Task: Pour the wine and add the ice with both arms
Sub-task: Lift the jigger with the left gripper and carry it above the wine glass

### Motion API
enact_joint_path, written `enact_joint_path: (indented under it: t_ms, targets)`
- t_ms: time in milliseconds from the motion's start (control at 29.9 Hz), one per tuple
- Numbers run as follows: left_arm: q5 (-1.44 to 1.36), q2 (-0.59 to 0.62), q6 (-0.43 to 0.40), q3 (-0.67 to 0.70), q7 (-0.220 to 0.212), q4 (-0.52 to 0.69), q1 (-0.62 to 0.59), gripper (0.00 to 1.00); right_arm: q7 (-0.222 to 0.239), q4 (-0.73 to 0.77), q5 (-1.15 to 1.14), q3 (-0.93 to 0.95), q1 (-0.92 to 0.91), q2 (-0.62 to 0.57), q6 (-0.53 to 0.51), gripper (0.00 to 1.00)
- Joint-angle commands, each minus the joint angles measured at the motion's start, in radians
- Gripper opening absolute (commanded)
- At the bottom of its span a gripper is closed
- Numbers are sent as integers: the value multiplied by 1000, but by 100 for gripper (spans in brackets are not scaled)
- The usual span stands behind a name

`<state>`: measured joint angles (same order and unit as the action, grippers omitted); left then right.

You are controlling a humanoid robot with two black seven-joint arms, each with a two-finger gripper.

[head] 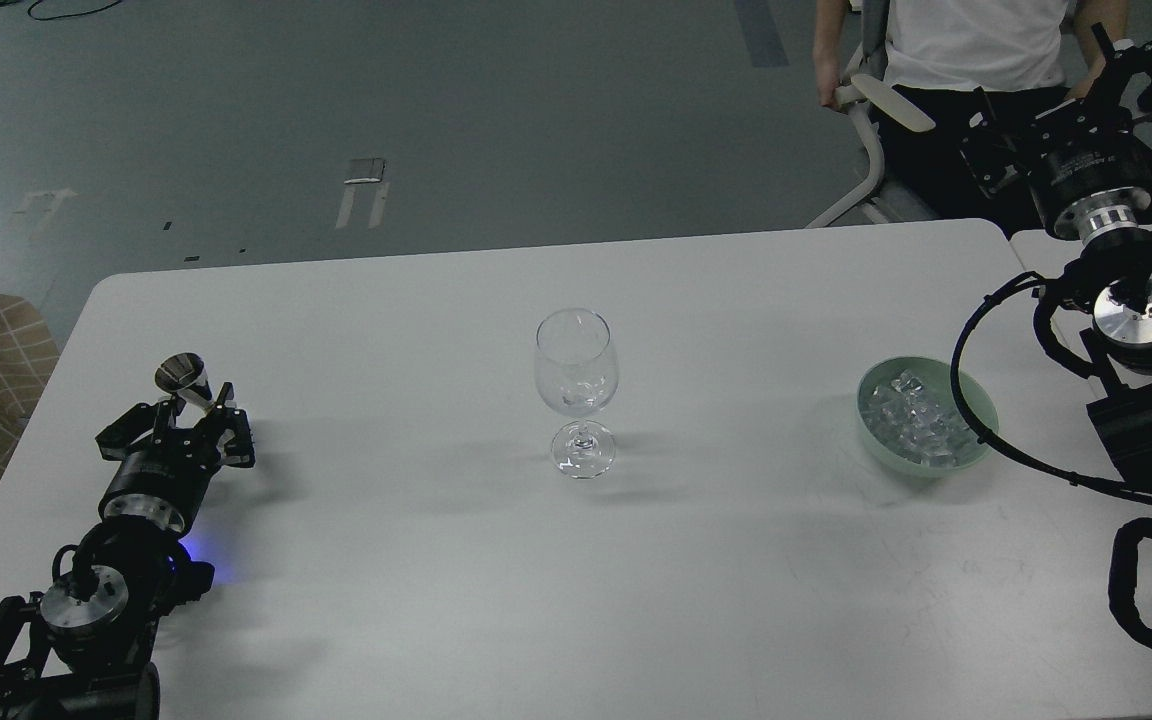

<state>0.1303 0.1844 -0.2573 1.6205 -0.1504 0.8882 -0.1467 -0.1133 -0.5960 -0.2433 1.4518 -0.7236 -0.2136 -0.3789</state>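
Gripping a small metal cup, our left hand hovers just above the surface. Our right hand hovers spread wide beyond the ice bowl; the wine glass stands between.

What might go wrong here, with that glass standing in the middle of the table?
The wine glass is tall on a thin stem, so a sideways knock from either arm might topple it. The small metal cup at the left gripper is narrow; pouring could miss the bowl. The ice in the green bowl looks slippery and could drop.
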Motion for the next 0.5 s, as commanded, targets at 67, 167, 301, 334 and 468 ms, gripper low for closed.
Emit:
enact_joint_path:
  t_ms: [67,167,301,334,468]
  targets:
    - [0,0,0,1,-3,0,3,24,0,1,-1,-1,0,-1,0,100]
    - [0,0,0,1,-1,0,3,16,0,1,-1,-1,0,-1,0,100]
    - [0,-2,-10,1,-6,1,4,16,0,1,-1,-1,0,-1,0,100]
    - [0,0,-16,1,-8,1,4,16,0,1,1,-1,0,-1,0,100]
    - [0,-3,-43,-1,-11,8,7,17,0,-1,-1,-1,0,-1,0,100]
